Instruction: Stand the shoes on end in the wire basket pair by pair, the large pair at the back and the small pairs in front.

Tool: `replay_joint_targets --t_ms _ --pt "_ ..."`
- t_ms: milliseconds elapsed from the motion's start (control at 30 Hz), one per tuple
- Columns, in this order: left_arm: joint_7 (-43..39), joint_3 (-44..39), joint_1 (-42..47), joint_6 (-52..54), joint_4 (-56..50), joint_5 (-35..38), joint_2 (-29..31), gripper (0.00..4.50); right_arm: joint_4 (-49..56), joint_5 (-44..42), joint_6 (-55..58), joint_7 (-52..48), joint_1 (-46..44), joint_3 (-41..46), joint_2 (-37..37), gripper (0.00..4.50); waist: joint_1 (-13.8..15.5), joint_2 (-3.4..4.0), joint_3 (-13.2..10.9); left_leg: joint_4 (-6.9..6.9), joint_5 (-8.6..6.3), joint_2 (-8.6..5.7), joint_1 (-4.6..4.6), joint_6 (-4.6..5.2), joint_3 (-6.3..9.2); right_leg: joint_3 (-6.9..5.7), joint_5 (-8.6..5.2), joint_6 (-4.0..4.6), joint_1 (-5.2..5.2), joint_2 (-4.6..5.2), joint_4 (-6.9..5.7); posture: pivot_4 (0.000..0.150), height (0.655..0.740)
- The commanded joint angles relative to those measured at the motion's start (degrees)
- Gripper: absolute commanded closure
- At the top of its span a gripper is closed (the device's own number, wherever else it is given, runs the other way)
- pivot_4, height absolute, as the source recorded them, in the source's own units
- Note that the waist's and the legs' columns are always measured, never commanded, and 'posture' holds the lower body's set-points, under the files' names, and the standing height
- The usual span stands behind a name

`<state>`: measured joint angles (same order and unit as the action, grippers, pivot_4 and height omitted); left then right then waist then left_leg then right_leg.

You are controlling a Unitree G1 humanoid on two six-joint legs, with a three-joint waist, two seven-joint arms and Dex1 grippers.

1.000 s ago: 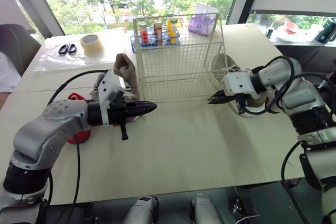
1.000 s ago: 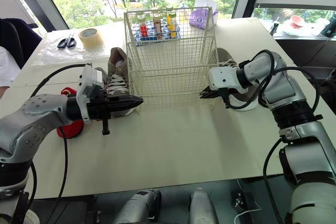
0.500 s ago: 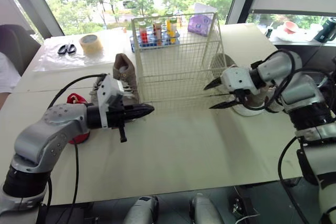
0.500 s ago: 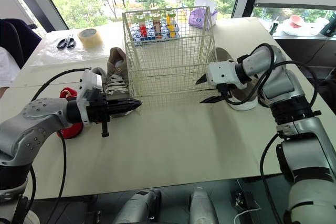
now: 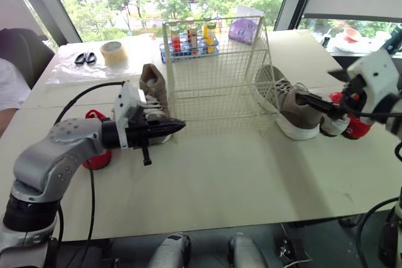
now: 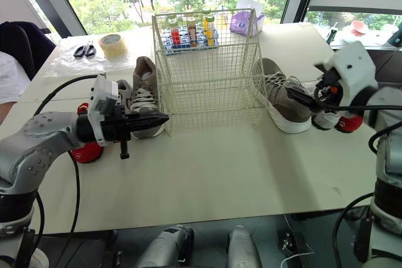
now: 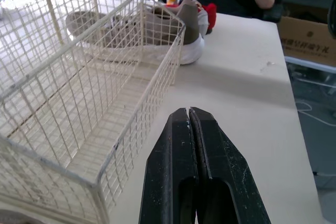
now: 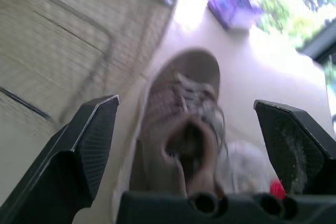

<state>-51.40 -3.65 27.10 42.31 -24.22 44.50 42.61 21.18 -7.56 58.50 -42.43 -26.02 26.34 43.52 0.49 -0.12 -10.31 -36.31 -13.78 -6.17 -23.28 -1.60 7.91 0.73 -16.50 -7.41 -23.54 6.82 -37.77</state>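
Left eye view showed the bare front of the table point(image 5: 220, 186) nearest the robot. Over it, the left gripper point(image 5: 178, 125) hung with its two black fingers pressed together on nothing, pointing toward the near left corner of the wire basket point(image 5: 217, 86). Under that arm lay a small red shoe point(image 5: 94, 156). On the other side, the right gripper point(image 8: 185, 102) was spread wide at the heel end of a large brown shoe point(image 5: 286, 105). The shoe's open collar faced the right wrist camera between the fingers, and whether either finger touched it could not be told. This shoe lay flat on its sole just beside the basket's right wall. A small red and white pair point(image 5: 348, 127) lay beside its heel, behind the right gripper. The matching large brown shoe point(image 5: 152, 89) lay on its sole against the basket's left side. The basket itself stood upright in the middle of the table with no shoe inside it. Just behind it stood a blue rack of bottles point(image 5: 188, 34), with a purple packet point(image 5: 242, 29) to its right. A roll of tape point(image 5: 113, 51) and scissors point(image 5: 85, 59) lay at the far left. A person's white sleeve point(image 5: 9, 92) showed at the left edge.
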Motion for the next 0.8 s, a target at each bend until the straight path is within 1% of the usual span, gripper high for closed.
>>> replay_joint_targets --t_ms 33,200,400,600,800 --pt "-1.23 0.64 2.23 -0.18 1.14 0.09 -0.32 4.50 0.46 -1.06 2.80 5.82 0.77 3.64 -2.58 0.05 -0.09 0.00 0.00 0.00 0.00 0.00 0.01 0.00 0.00 0.01 0.01 0.00 0.00 -0.01 -0.03 0.150 0.7400" --pt "-1.35 0.90 3.43 0.24 1.26 0.14 -0.35 4.50 -1.37 -6.23 2.41 6.55 2.37 4.22 -5.87 0.05 -0.40 0.00 0.00 0.01 0.01 0.01 0.05 0.01 -0.04 0.04 0.01 0.00 -0.01 -0.02 -0.11 0.150 0.7400" --pt "0.00 0.41 2.59 0.81 -0.39 0.30 -0.33 4.50 -6.66 -8.13 -2.88 7.44 4.02 1.61 -6.52 0.05 -1.12 0.00 0.00 -0.02 0.01 0.00 0.05 0.01 -0.06 0.06 0.01 0.00 0.01 -0.02 -0.11 0.150 0.7400" --pt "1.15 0.14 2.26 1.28 -1.33 0.56 -0.56 4.50 -14.45 -8.02 -9.29 8.76 2.23 -2.64 -6.95 0.05 -1.46 0.00 0.00 0.00 0.01 0.02 0.10 0.01 -0.07 0.08 0.01 0.00 0.01 -0.04 -0.13 0.150 0.7400" --pt "2.04 -0.12 1.84 1.36 -1.81 0.77 -0.69 4.50 -21.99 -8.29 -14.97 10.28 -2.17 -6.36 -8.52 0.05 -1.41 0.00 0.00 0.00 0.02 0.02 0.11 0.00 -0.09 0.12 0.01 0.00 0.00 -0.05 -0.15 0.150 0.7400"
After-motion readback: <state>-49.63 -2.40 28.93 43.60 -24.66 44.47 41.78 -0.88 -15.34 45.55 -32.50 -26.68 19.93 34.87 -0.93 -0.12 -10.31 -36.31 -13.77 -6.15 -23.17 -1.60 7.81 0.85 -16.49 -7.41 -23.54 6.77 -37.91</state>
